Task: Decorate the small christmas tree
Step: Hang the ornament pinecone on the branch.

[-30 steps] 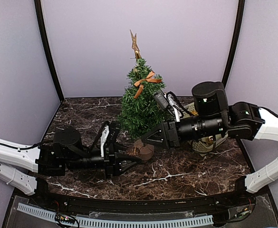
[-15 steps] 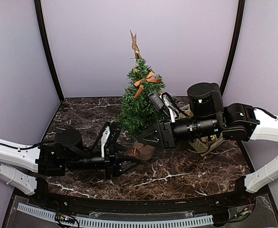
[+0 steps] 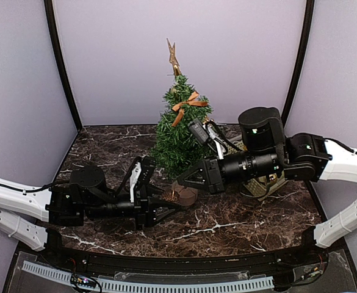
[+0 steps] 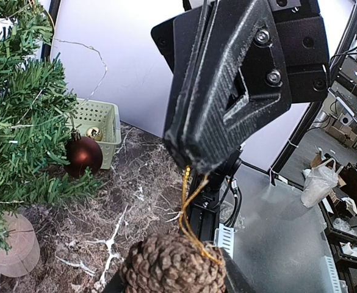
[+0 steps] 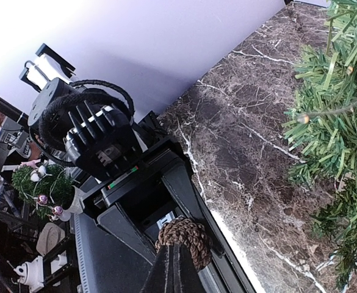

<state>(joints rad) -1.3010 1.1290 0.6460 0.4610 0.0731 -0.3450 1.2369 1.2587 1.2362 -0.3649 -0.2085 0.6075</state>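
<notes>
Our small christmas tree [image 3: 179,131] stands around the middle of the marble table [image 3: 105,146], already wearing a star [image 3: 174,56], bow [image 3: 186,105] and brown bauble [image 4: 83,154]. In front, the left gripper [image 3: 169,204] clamps a pine cone [image 4: 173,264] while the right gripper [image 4: 193,163] pinches its gold loop [image 4: 190,201]. Hanging it remains, we judge. A basket [image 4: 99,125] waits nearby, and low branches crowd the approach.

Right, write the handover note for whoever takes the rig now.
Left gripper: shut on the pine cone, beside the stump of the small christmas tree.
Right gripper: shut on the pine cone's gold loop, just above the cone.
Done: star, bow and red bauble are on the tree.
Left: hang the pine cone on a branch; a gold bauble sits in the basket.
</notes>
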